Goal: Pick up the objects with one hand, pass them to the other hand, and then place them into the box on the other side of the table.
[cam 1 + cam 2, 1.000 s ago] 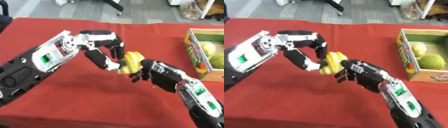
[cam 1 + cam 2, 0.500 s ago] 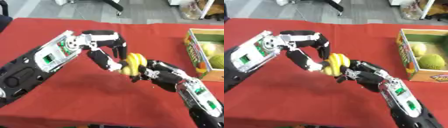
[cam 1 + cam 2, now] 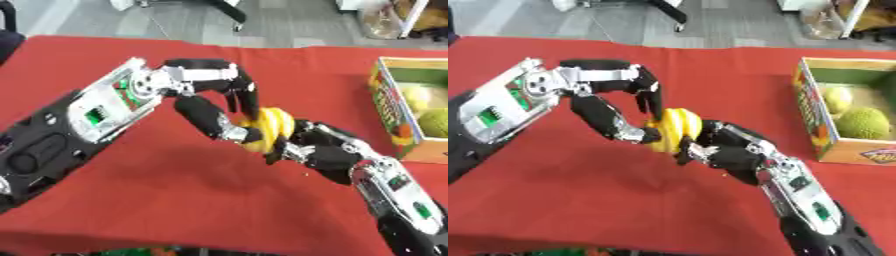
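A yellow banana bunch (image 3: 269, 127) hangs above the middle of the red table. My left hand (image 3: 213, 111) comes in from the left and pinches the bunch between its thumb and curled fingers on the bunch's left side. My right hand (image 3: 730, 153) reaches up from the lower right, its fingers curled against the lower right side of the bunch. The open cardboard box (image 3: 806, 107) stands at the table's right edge with green and yellow round fruits (image 3: 863, 123) inside. The underside of the bunch is hidden by both hands.
Red cloth (image 3: 131, 190) covers the table. Grey floor and chair legs lie beyond the far edge. A clear bag (image 3: 385, 22) sits on the floor at the upper right.
My right hand has closed until its fingers wrap the bunch's lower side. The left hand has kept its hold and drifted slightly right.
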Robot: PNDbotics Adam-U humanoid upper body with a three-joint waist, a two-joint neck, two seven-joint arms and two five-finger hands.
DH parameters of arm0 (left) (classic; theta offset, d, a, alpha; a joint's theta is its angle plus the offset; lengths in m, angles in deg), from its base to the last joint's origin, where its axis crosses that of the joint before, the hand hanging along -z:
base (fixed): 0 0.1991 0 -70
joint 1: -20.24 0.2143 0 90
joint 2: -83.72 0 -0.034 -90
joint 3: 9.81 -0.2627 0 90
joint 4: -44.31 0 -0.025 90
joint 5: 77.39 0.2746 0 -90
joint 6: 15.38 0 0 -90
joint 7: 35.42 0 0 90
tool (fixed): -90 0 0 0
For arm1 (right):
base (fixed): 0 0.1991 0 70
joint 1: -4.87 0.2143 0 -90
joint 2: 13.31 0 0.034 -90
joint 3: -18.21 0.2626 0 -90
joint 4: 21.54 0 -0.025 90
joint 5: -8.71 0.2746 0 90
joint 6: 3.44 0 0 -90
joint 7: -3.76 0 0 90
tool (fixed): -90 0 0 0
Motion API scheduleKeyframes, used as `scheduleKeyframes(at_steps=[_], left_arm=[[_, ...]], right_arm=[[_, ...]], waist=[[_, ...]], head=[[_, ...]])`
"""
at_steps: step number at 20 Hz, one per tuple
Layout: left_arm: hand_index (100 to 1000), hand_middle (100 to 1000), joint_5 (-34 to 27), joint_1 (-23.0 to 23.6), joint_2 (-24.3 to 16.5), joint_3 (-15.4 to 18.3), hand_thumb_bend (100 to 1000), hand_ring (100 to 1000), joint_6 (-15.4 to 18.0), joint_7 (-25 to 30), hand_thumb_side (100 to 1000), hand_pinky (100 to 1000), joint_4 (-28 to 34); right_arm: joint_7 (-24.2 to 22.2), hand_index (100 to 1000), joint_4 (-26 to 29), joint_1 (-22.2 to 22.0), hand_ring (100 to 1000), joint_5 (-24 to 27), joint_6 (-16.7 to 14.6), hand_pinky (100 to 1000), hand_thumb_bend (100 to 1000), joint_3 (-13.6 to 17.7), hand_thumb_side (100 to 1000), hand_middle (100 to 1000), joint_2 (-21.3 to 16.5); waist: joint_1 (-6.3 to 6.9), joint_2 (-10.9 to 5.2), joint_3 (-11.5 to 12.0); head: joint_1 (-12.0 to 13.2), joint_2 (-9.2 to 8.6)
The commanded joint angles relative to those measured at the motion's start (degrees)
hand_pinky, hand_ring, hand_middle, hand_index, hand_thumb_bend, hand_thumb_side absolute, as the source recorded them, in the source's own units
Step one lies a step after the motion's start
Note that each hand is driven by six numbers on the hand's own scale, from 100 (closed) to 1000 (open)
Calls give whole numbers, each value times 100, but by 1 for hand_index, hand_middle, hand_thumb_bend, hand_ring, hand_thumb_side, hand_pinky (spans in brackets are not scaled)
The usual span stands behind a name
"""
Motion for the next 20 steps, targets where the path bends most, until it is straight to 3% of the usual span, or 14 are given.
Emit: scheduleKeyframes(at_steps=[1,6,10,15,20], left_arm=[[619,621,14,-80,-193,181,521,702,48,31,452,702,134],[635,636,64,1,-372,480,564,718,191,-67,520,718,302],[632,640,-10,252,-643,1095,536,724,342,-461,536,724,587],[613,626,-118,934,-838,2151,497,717,560,-1562,516,718,934],[593,609,-283,1800,-557,2965,470,701,702,-2701,502,700,980]], right_arm=[[120,292,62,60,620,-42,-49,660,100,100,100,409,-83],[212,289,69,102,621,-46,-132,660,100,188,100,406,-223],[305,285,156,281,625,-56,-272,661,100,310,100,399,-591],[559,282,260,711,631,-119,-571,663,100,603,100,394,-1415],[1096,283,170,868,632,-235,-981,666,100,1189,100,394,-2273]], waist=[[87,-152,-4],[82,-158,24],[69,-172,64],[56,-173,145],[39,-144,219]], head=[[17,31],[-18,31],[-76,31],[-185,31],[-345,31]])
